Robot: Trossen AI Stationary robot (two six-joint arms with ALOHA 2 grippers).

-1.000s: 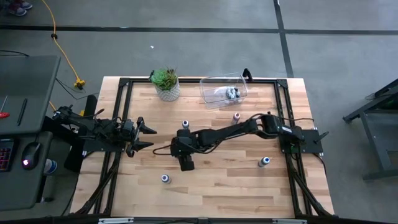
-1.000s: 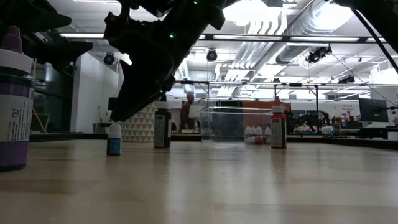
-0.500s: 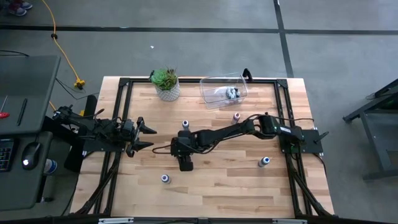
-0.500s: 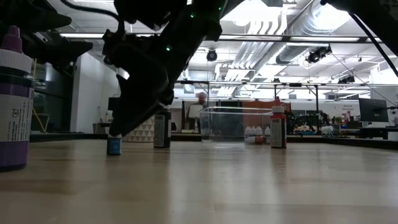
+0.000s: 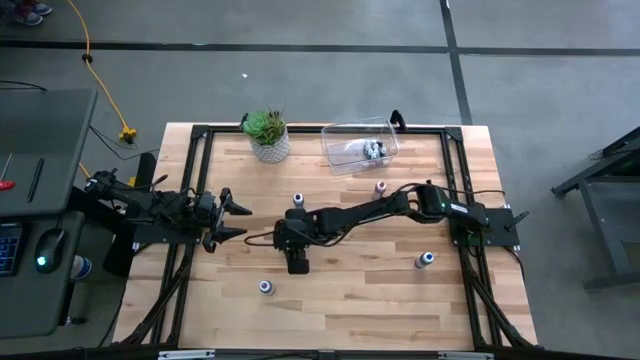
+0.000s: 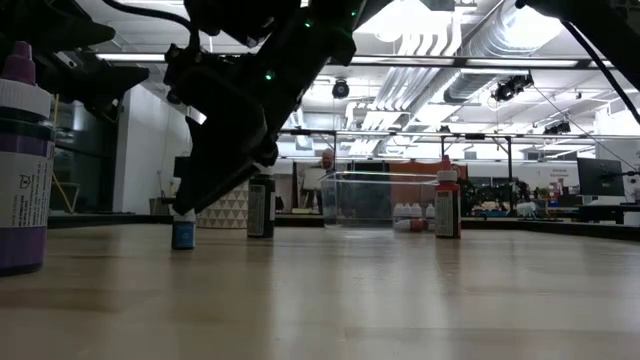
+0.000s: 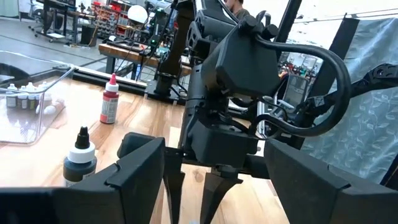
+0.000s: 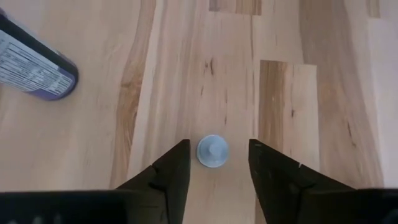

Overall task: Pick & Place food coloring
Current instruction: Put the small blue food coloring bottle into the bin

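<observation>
A tiny food coloring bottle with a blue cap point(image 8: 212, 152) stands upright on the table. My right gripper point(image 8: 219, 144) is open above it, pointing down, with one finger on each side of the cap and a gap on both sides. In the low view this bottle point(image 6: 183, 232) stands just under the right gripper point(image 6: 195, 205). More tiny pale bottles point(image 5: 372, 150) lie inside the clear bin point(image 5: 345, 158). My left gripper point(image 5: 238, 220) is open and waits near the table's left edge.
Other bottles stand on the table: a purple one point(image 5: 265, 287) near the right gripper, a dark one point(image 5: 298, 200), a red-topped one point(image 5: 380, 187) and a blue one point(image 5: 426, 260). A potted plant point(image 5: 268, 135) stands at the far edge, left of the bin.
My right gripper has come down a little over the tiny blue-capped bottle, its fingers staying apart. The bottle has kept its place.
</observation>
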